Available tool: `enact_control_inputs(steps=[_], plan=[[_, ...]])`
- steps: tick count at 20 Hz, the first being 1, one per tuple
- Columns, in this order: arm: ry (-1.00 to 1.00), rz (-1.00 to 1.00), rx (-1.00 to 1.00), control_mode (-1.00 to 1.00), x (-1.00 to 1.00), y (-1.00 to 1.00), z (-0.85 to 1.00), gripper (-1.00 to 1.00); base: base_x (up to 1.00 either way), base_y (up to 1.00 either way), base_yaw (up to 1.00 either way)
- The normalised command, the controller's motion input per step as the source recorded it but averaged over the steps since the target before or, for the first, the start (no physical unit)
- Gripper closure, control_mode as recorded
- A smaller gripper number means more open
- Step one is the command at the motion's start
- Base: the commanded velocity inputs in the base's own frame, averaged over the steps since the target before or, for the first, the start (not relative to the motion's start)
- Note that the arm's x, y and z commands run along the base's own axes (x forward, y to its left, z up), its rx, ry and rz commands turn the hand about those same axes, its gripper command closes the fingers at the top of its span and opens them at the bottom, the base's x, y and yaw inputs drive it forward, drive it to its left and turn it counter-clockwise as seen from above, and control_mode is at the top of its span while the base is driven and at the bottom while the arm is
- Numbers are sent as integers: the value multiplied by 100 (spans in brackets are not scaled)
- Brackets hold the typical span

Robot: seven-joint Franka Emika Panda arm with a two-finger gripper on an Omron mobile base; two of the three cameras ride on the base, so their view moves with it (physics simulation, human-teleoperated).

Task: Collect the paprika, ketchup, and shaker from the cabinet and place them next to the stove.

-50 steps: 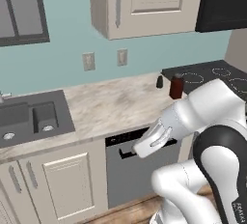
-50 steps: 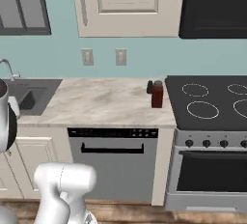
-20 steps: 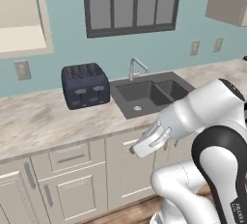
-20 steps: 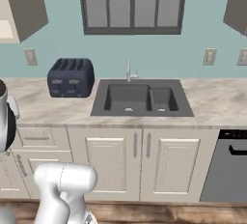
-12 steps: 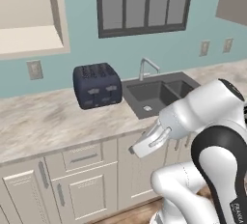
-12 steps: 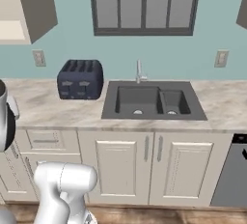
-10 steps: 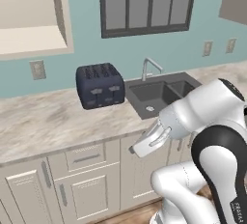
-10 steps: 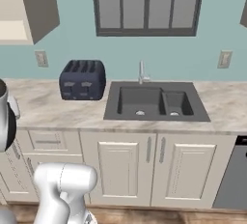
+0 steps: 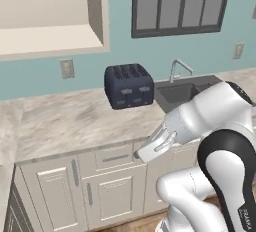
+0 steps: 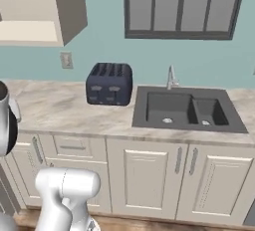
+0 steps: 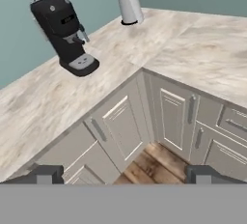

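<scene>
Sitting up and to the left of the arm, the cabinet (image 9: 50, 21) is an open beige wall box above the tabletop (image 9: 75, 121); no door shows and its shelf (image 9: 45, 38) runs lengthwise along the wall. No jar, bottle or shaker can be made out on the bare stretch of shelf visible, so where they stand cannot be told from here. Below and right of the cabinet stands a dark toaster (image 9: 128, 85), then the sink (image 10: 187, 110).

The end effector (image 11: 120, 175) hangs low in front of the base cupboards, fingers spread wide, nothing between them. It looks down and away at a corner run of tabletop with a coffee machine (image 11: 65, 32) and paper roll (image 11: 128, 1), not at the shelf.

Judgement: reach must go up and leftward, well above present hand height.
</scene>
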Motion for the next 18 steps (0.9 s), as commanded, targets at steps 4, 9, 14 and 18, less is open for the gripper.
enact_control_inputs(steps=[4,9,14,18], plan=[[0,0,0,100,0,0,0,-100,41,36,16],[0,0,0,100,0,0,0,-100,47,32,15],[0,0,0,100,0,0,0,-100,41,35,15],[0,0,0,100,0,0,0,-100,37,48,18]])
